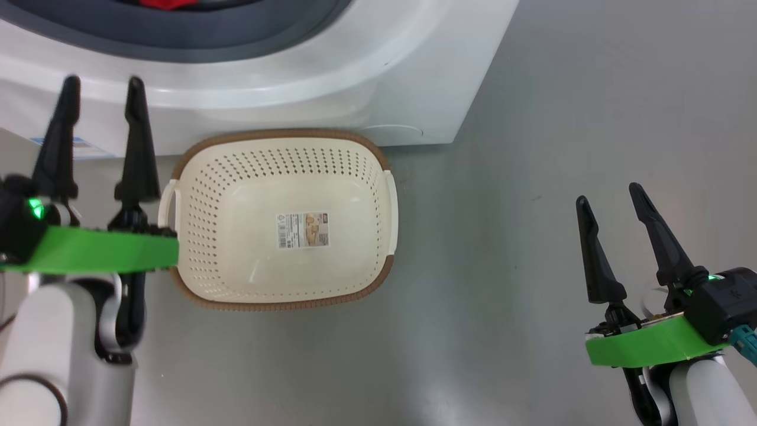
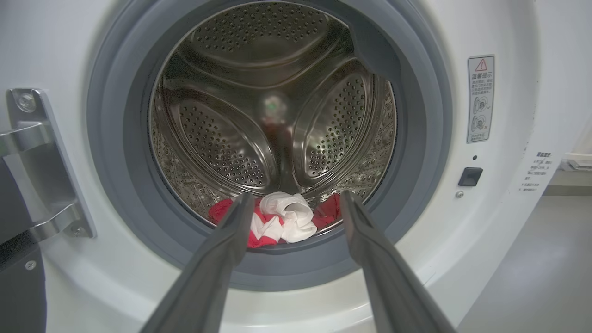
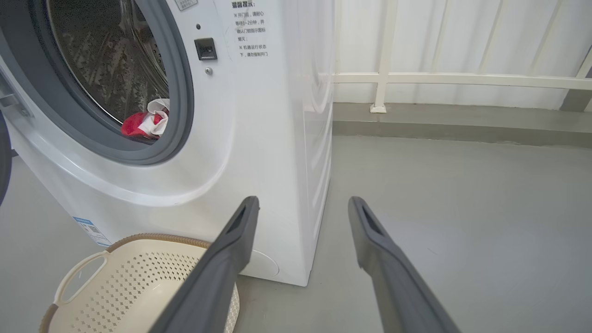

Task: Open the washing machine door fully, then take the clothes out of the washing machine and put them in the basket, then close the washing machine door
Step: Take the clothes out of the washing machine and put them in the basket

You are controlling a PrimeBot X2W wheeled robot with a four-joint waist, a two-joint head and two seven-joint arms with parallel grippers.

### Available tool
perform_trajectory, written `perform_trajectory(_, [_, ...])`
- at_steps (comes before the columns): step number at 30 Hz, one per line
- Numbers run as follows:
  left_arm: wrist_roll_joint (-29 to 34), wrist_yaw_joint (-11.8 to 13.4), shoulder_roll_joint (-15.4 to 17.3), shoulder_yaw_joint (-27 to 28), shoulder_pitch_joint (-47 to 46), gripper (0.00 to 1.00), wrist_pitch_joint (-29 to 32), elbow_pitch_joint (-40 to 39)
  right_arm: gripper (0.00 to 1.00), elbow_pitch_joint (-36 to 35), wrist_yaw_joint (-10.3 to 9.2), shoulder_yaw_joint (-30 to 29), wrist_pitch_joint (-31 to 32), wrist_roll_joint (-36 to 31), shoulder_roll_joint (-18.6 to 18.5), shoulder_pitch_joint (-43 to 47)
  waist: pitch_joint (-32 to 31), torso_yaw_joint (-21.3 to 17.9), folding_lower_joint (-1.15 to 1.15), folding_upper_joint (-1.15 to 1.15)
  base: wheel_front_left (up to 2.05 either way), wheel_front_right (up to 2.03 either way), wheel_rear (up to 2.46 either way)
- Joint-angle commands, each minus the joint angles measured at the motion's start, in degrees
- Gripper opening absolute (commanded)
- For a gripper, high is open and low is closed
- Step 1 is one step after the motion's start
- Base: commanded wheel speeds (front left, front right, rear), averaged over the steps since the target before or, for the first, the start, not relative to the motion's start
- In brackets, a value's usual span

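Note:
The washing machine stands with its opening uncovered; the washing machine door shows as a dark edge beside its metal hinge, swung out to the left. The red and white clothes lie bunched at the bottom front of the steel drum, and I see the clothes again behind the grey gasket. On the floor before the machine sits the cream basket, with just a paper label inside. My left gripper is open, pointing at the clothes from outside the opening. My right gripper is open over bare floor.
Grey floor stretches to the right of the machine. A white railing and wall run along the back. The basket sits close against the machine's front. In the head view my left gripper is beside the basket's left handle.

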Motion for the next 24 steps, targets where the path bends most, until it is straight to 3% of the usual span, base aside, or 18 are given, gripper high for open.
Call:
perform_trajectory(1, [-0.3, -0.6, 2.4, 1.5, -3.0, 1.0, 0.0, 0.2, 1.0, -1.6, 0.35, 1.0, -0.4, -0.5, -0.2, -0.8, 1.9, -0.2, 0.0, 0.0, 0.0, 0.0, 0.0])
perform_trajectory(24, [0.0, -2.2, 2.5, -2.0, -32.0, 1.0, -0.9, 25.2, 1.0, -3.6, 0.35, 0.2, -0.4, -1.3, -0.2, -2.3, 10.7, -0.4, 0.0, 0.0, 0.0, 0.0, 0.0])
